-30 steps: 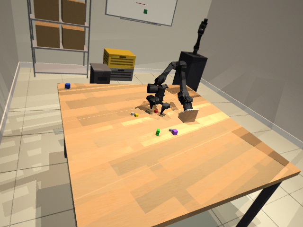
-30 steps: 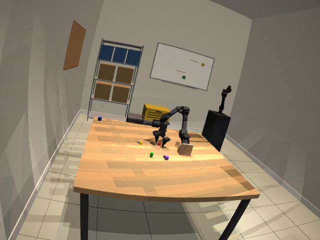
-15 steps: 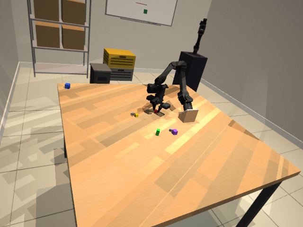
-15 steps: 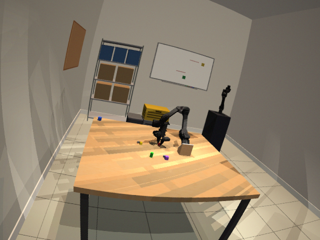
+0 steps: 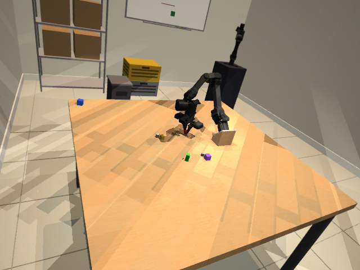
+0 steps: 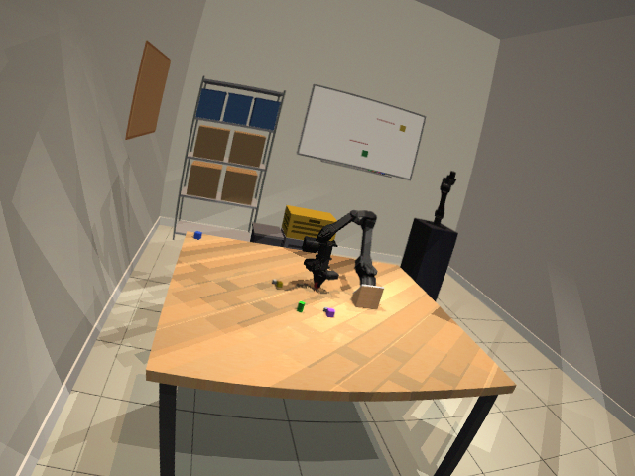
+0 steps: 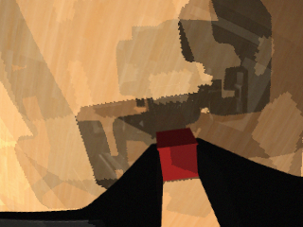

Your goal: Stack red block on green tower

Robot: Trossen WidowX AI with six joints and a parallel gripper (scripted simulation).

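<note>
The black parallel-jaw gripper (image 7: pixel 178 170) is drawn in narrow and clamped on the small red cube block (image 7: pixel 177 154), its two dark fingers pressing the block's left and right faces, low over the light wooden table top (image 5: pixel 180 203). The wrist view shows this grip plainly, with the block's top face and near face both in sight between the fingertips; whether the block rests on the wood or is just clear of it cannot be told. From the top view the red block (image 5: pixel 185 131) is only a speck under the gripper (image 5: pixel 185 130), but that view gives the layout: the green tower of stacked cubes (image 5: pixel 187 157) stands upright nearer the table's front (well apart from the gripper), with a small purple cube (image 5: pixel 207 157) just beside it and a small yellow cube (image 5: pixel 162 136) off to the other side. The exterior view shows the same gripper (image 6: pixel 317 283) pointing straight down.
</note>
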